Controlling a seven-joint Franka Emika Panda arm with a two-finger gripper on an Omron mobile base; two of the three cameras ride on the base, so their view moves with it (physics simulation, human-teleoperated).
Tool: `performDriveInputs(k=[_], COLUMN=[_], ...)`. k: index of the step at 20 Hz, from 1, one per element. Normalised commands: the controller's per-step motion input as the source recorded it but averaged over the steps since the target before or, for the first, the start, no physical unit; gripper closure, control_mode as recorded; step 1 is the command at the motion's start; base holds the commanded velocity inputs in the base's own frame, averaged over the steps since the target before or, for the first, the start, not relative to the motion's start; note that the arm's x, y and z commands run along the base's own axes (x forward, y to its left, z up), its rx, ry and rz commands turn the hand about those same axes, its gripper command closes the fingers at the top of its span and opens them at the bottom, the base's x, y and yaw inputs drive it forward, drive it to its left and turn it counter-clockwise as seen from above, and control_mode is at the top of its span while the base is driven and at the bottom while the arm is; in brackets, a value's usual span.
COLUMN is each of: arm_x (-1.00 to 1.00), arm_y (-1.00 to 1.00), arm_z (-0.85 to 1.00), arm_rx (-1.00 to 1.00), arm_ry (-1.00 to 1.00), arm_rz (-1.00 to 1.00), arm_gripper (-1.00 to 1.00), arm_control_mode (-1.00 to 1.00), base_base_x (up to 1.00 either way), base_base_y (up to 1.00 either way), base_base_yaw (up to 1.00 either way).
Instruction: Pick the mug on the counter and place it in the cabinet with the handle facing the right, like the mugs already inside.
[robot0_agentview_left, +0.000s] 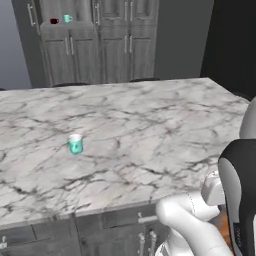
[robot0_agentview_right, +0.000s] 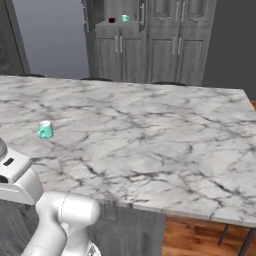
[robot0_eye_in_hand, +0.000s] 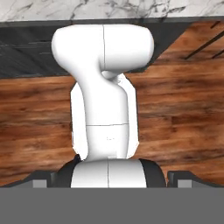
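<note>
We see one small teal mug (robot0_agentview_left: 75, 144) standing upright on the white marble table (robot0_agentview_left: 150, 125), with its open mouth up. It sits toward the left side of the table, well apart from everything else. It is too small for us to tell which way its handle points.

Far behind the table stands the tall grey cabinet (robot0_agentview_left: 80, 55). In its shelf niche we count two mugs side by side: one dark red mug (robot0_agentview_left: 54, 21) on the left and one teal mug (robot0_agentview_left: 68, 19) just beside it on the right. They are tiny and blurry, so we cannot make out their handles.

The hand view looks down at a brown wood floor (robot0_eye_in_hand: 183, 109). The jaws are spread wide and hold nothing.
</note>
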Motion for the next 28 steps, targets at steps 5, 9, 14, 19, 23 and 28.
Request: performDriveInputs(k=[5, 9, 14, 19, 23, 28], arm_x=[0.0, 0.0, 0.0, 0.0, 0.0, 0.0], arm_y=[0.0, 0.0, 0.0, 0.0, 0.0, 0.0], arm_z=[0.0, 0.0, 0.0, 0.0, 0.0, 0.0], arm_rx=[0.0, 0.0, 0.0, 0.0, 0.0, 0.0], arm_ry=[0.0, 0.0, 0.0, 0.0, 0.0, 0.0], arm_rz=[0.0, 0.0, 0.0, 0.0, 0.0, 0.0], arm_gripper=[-1.0, -1.0, -1.0, -1.0, -1.0, -1.0], arm_control_mode=[1.0, 1.0, 1.0, 1.0, 1.0, 1.0], base_base_x=[0.24, 0.14, 0.13, 0.3, 0.4, 0.47], base_base_y=[0.71, 0.65, 0.68, 0.49, 0.39, 0.19], base_base_yaw=[-0.11, 0.0, 0.0, 0.0, -0.01, -0.03])
